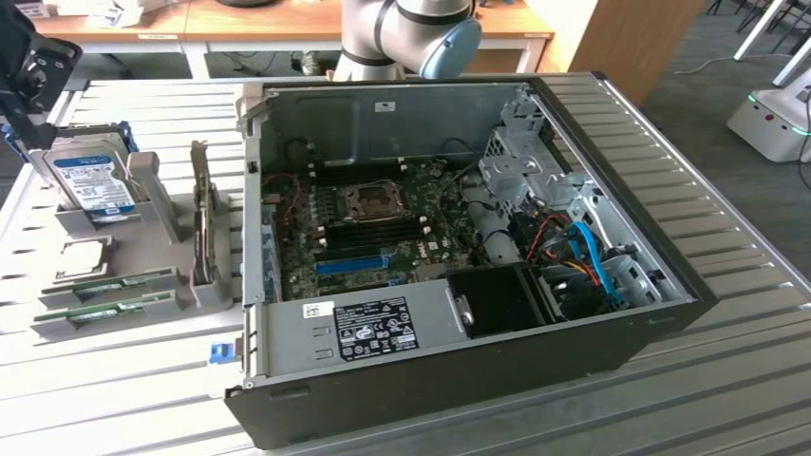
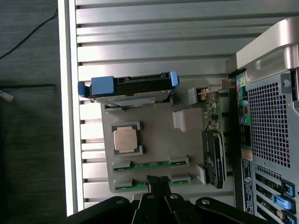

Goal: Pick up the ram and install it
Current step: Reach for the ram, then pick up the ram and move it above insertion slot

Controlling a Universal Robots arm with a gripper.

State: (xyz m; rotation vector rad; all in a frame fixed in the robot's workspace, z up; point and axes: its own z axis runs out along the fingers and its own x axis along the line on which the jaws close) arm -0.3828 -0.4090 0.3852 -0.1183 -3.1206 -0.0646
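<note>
Two ram sticks, thin green boards, lie side by side in the grooves of a grey holder tray [image 1: 159,237]: one ram stick [image 1: 108,283] [image 2: 150,164] and a second [image 1: 102,309] [image 2: 135,184]. My gripper [image 1: 28,85] [image 2: 159,179] hovers high above the tray, at the exterior view's far left. Its fingers are pressed together and hold nothing. In the wrist view the fingertips overlap the middle of the nearer stick. The open computer case [image 1: 457,370] lies beside the tray with its motherboard [image 1: 380,228] exposed.
The tray also carries a hard drive with blue rails [image 1: 86,180] [image 2: 128,86], a processor chip [image 1: 79,255] [image 2: 126,139] and an upright dark expansion card [image 1: 203,223] [image 2: 215,158]. A blue slot [image 1: 352,264] sits on the motherboard. The arm's base [image 1: 405,38] stands behind the case.
</note>
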